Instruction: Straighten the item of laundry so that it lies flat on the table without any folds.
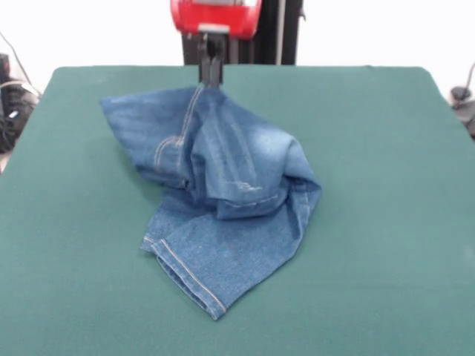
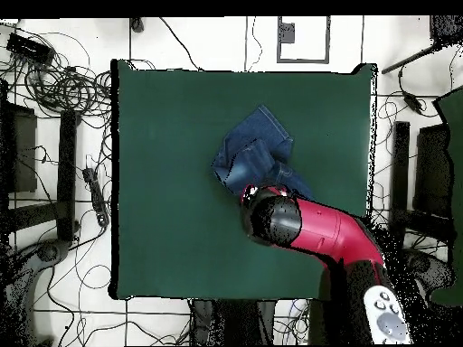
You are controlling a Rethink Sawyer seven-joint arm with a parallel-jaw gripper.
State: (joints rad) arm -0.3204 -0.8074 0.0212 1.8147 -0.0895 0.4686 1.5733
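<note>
Crumpled blue jeans [image 1: 223, 196] heaped near the middle of the green worktop [image 1: 386, 222], one hemmed leg end spread toward the front edge, the far upper edge pinched and lifted slightly by the closed fingers [image 1: 211, 70] of the red arm [image 2: 316, 226] descending from above

Bunched jeans [image 1: 223, 200] heaped mid-table [image 1: 386, 222], gripper [image 1: 211, 74] planted at far edge; open green felt on every side.
</note>
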